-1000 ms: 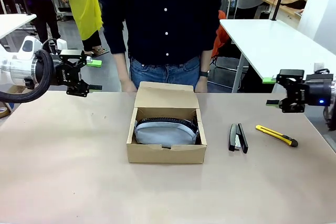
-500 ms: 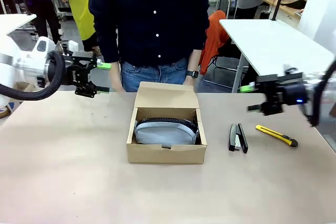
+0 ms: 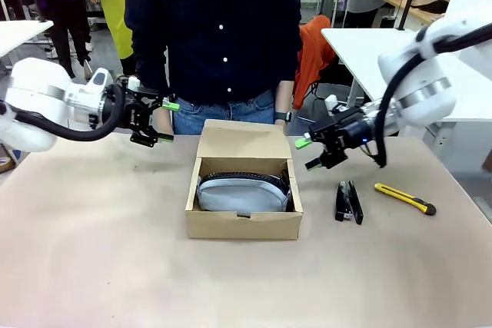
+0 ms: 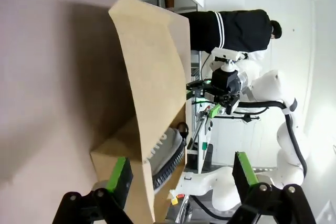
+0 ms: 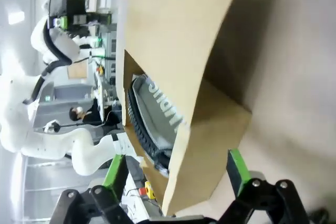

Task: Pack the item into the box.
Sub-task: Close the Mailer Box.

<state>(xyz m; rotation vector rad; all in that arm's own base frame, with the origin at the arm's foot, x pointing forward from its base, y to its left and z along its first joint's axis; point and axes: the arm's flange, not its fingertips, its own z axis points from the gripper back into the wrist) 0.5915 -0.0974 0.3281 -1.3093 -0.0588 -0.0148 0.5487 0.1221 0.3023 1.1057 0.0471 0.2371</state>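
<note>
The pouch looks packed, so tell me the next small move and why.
Probably tip the lid flap forward to close: the pouch lies inside the box, the flap stands open, and the left gripper and right gripper, both open, flank it.

Entry one, the box (image 3: 243, 224): a small brown corrugated carton, shallow and rectangular, sitting flat at the centre of my front view with a long side toward me. Its flap lid (image 3: 244, 140) is open and leans back from the far edge. Entry two, the pouch (image 3: 242, 194): soft grey-blue fabric, oblong, with a black zipper edge along its far side. It lies lengthwise inside the box and fills nearly the whole width. My wrist views catch white lettering on it.
</note>
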